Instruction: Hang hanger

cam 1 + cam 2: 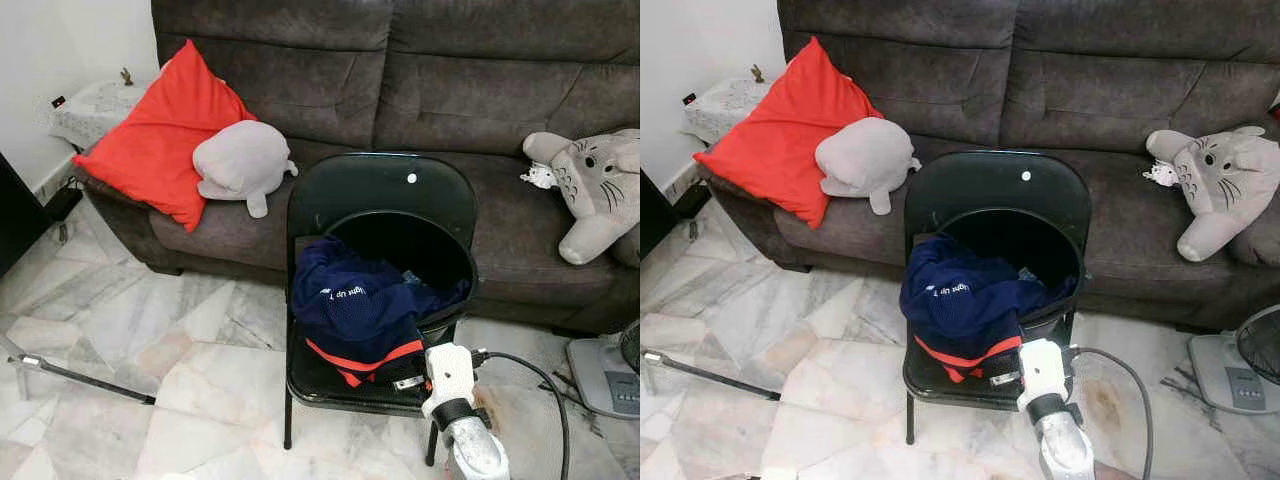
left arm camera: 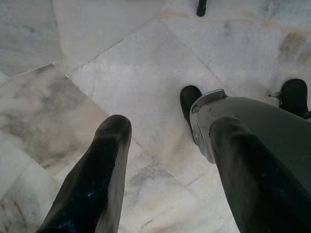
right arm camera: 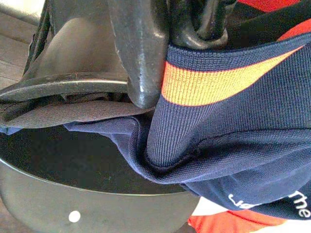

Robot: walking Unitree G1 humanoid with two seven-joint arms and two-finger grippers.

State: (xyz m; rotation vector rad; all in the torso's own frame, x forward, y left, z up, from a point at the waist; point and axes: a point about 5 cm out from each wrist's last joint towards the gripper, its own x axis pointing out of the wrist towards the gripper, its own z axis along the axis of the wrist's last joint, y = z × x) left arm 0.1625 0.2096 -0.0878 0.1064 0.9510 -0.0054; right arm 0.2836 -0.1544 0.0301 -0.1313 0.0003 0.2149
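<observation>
The left eye view looks down on a black folding chair (image 1: 380, 200) standing on a pale marble floor (image 1: 150, 340) in front of a dark brown sofa (image 1: 420, 80). On the chair seat sits a black round basket (image 1: 445, 300), tipped so that its mouth faces up and forward, and a navy garment (image 1: 350, 300) with an orange stripe spills out of it over the near rim and down onto the seat. No hanger can be made out among the cloth in any of the views. The right gripper (image 1: 415, 350) reaches up from below to the near edge of the basket, its white wrist housing just above the seat's front corner and a black cable looping off to the side. In the right wrist view, one black finger (image 3: 138, 53) lies against the basket's rim and the other is behind the fabric, so the two are closed on the striped hem of the navy garment, pinching a fold of it between them. The left gripper (image 2: 165, 170) hangs beside the robot's body over the marble floor, fingers spread well apart and holding nothing. On the sofa a red cushion (image 1: 160, 135) leans at the left end with a grey plush toy (image 1: 242, 162) resting against it, and a grey cat plush (image 1: 600, 190) sits at the right end. A fan base (image 1: 605, 375) stands on the floor to the right.
</observation>
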